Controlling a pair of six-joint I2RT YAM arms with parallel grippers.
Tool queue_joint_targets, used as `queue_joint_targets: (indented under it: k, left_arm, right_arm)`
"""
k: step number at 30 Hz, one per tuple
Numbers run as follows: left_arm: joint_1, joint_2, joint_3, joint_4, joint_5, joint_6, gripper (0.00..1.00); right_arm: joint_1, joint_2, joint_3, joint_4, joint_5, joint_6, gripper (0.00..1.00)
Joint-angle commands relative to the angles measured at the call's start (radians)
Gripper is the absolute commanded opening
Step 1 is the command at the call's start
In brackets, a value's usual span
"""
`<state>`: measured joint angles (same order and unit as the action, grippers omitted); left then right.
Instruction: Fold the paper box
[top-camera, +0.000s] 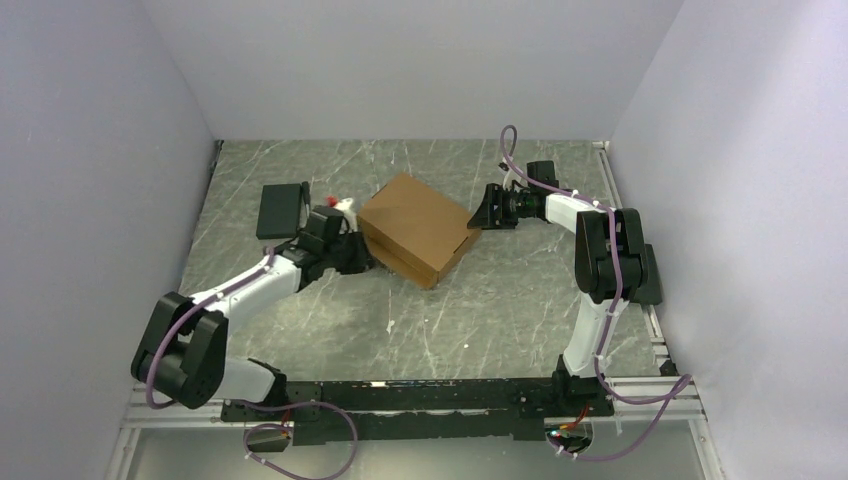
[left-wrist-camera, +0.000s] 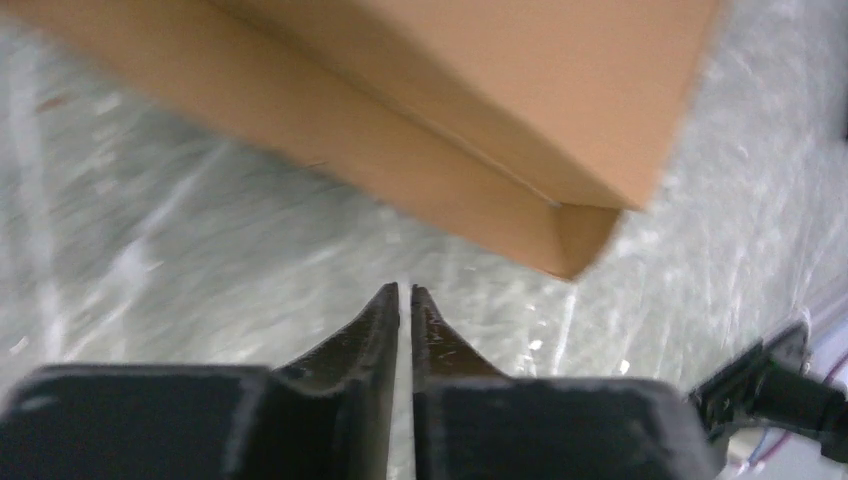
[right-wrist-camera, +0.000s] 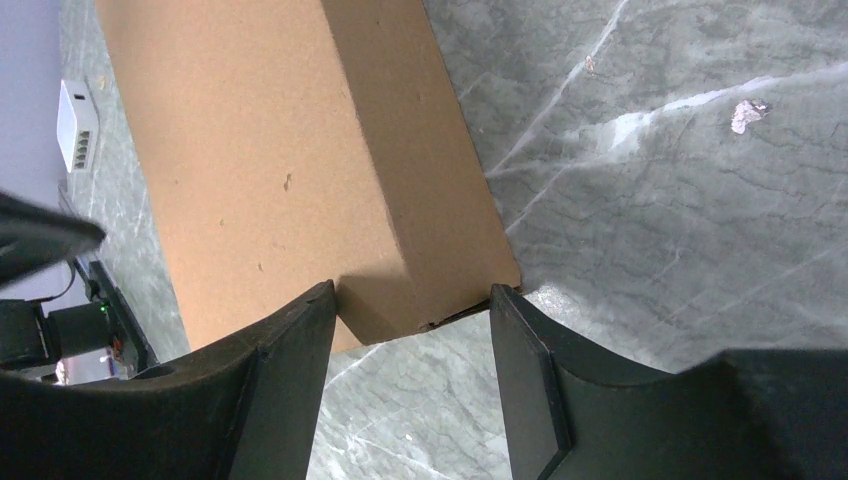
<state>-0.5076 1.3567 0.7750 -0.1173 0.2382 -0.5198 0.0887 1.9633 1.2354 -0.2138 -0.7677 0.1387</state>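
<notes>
With the box (top-camera: 415, 225) lying just ahead of the pressed-together, empty tips of the left gripper (left-wrist-camera: 405, 290) and its corner between the wide-spread fingers of the right gripper (right-wrist-camera: 412, 292), keep the right fingers still to hold the box and work on its side with the left gripper.

A grey, white-veined tabletop (top-camera: 500, 310) is being enclosed on three sides by plain pale walls (top-camera: 400, 70). A flat black rectangular object (top-camera: 280, 208) is being seen toward the table's left. Just to its right, a small white item with a red tip (top-camera: 343, 205) is being partly hidden. In the right wrist view, a white block with a row of ports (right-wrist-camera: 75, 125) is being shown beside the wall, and a crumpled silvery scrap (right-wrist-camera: 745, 115) is being shown well apart from it.
</notes>
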Motion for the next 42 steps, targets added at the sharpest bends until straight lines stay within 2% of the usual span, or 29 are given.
queue_joint_targets:
  k: [1,2,7,12,18,34,42]
  left_arm:
    - [0.115,-0.011,-0.037,-0.085,-0.065,-0.148,0.06]
    - [0.132,0.004,-0.034,-0.103,-0.081,-0.161,0.00]
    - [0.209,0.136,0.006,-0.152,-0.098,-0.225,0.00]
    - [0.285,0.226,0.004,-0.062,-0.023,-0.268,0.00]
    - [0.353,0.316,0.012,0.008,0.001,-0.292,0.00]
    - [0.371,0.489,0.157,0.012,-0.028,-0.329,0.00]
    - [0.365,0.503,0.237,0.051,0.059,-0.352,0.00]
  right_arm:
    - [0.004,0.031,0.009,-0.042,0.093,-0.047,0.60]
    - [0.004,0.030,0.007,-0.042,0.093,-0.047,0.60]
    - [0.005,0.028,0.007,-0.042,0.091,-0.047,0.60]
    - [0.004,0.032,0.008,-0.042,0.088,-0.047,0.60]
    - [0.004,0.036,0.009,-0.041,0.088,-0.046,0.60]
    - [0.006,0.042,0.010,-0.039,0.077,-0.044,0.60]
    - [0.020,0.044,0.015,-0.049,0.087,-0.053,0.60]
